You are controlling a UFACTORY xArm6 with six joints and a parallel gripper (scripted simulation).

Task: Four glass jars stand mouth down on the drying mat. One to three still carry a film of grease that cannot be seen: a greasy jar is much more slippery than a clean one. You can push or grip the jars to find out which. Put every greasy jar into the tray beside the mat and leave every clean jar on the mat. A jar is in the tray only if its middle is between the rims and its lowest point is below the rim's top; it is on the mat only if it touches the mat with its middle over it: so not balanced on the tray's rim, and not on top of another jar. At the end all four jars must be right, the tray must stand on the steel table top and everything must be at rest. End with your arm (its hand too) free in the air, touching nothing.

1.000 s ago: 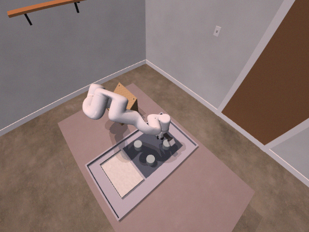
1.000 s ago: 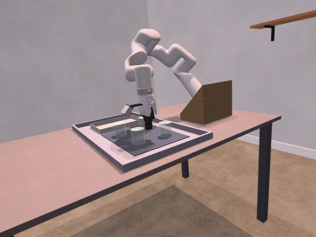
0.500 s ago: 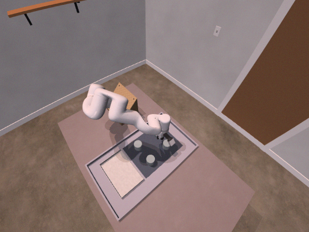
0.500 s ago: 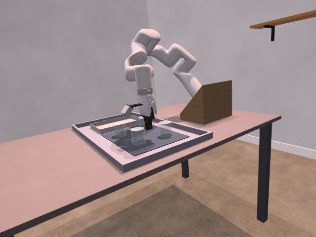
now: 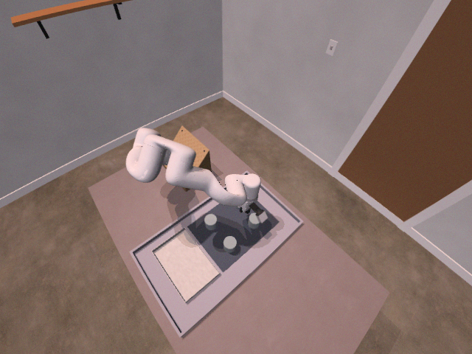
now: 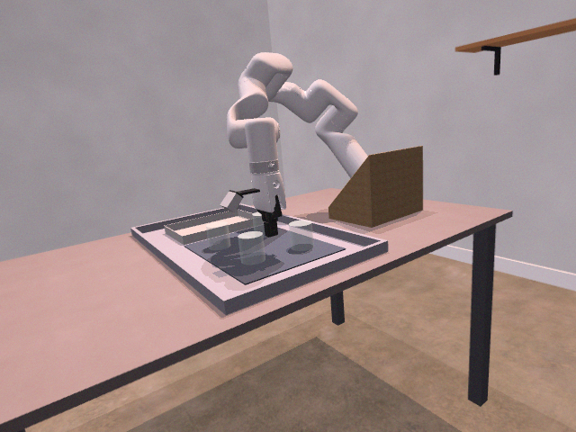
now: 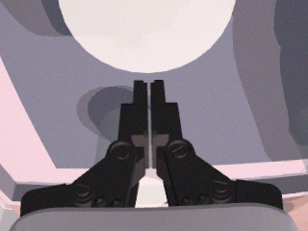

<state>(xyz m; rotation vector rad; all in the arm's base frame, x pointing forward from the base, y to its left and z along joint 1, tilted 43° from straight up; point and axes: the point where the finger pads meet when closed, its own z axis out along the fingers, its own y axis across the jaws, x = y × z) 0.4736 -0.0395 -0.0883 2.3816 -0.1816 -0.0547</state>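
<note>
Four clear glass jars with white tops stand on the dark drying mat (image 5: 232, 232). The top view shows three: one at the left (image 5: 210, 220), one at the front (image 5: 229, 243) and one at the right (image 5: 254, 220). My arm hides the fourth there, but it shows in the exterior view (image 6: 300, 231). My gripper (image 6: 270, 229) is shut and empty, low over the mat, just behind the right jar (image 6: 251, 248). In the wrist view the shut fingertips point at that jar's white top (image 7: 146, 10), very close to it. The pale tray (image 5: 186, 265) lies beside the mat.
Mat and tray sit on a rimmed steel top (image 5: 217, 251) on a pink table. A brown wedge-shaped block (image 6: 379, 185) stands behind the steel top. The wrist camera housing (image 6: 230, 199) sticks out beside the gripper.
</note>
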